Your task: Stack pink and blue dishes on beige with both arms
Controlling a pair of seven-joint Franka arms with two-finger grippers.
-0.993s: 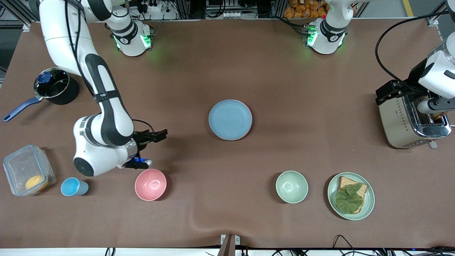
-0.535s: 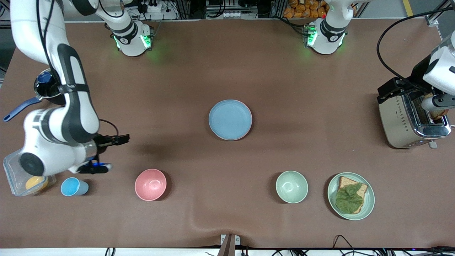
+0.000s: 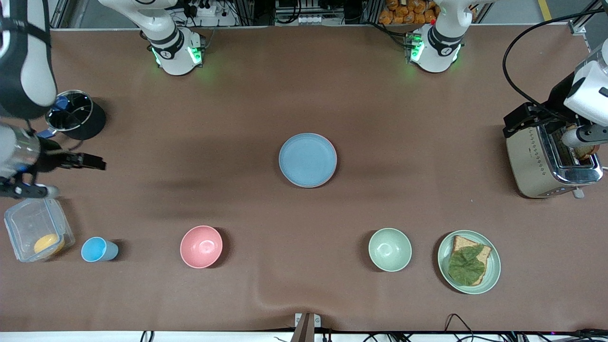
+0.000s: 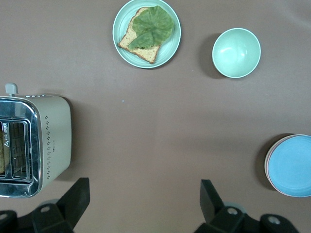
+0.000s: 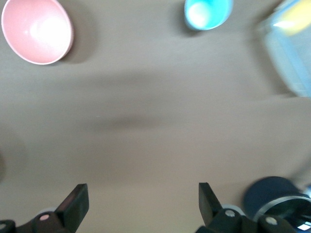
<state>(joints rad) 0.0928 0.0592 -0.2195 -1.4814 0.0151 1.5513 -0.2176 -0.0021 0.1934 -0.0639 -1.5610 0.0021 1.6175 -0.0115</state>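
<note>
Starting at the right arm's end of the table, the right gripper [image 3: 92,162] is seen raised over bare cloth between the dark saucepan [image 3: 76,115] and the clear lidded box [image 3: 38,229]; in the right wrist view its fingers [image 5: 75,204] are spread wide apart with nothing between them. A small blue cup [image 3: 98,250] lies just beside the box, and a deep pink bowl [image 3: 201,246] is set farther along the same row, toward the middle.

At the table's middle the blue plate [image 3: 308,159] is found on top of a stack, well apart from everything else. A thin pink rim is shown under it on one side, and in the left wrist view paler layers [image 4: 267,162] are visible beneath the blue one [image 4: 291,166], though their colours cannot be told apart with certainty.

Toward the left arm's end, a pale green bowl [image 3: 390,249] and a green plate [image 3: 469,261] carrying toast with a leaf are placed side by side. The left gripper [image 4: 143,199] is held over the cloth beside the toaster [image 3: 546,159], its fingers [image 4: 77,199] wide apart and empty.
</note>
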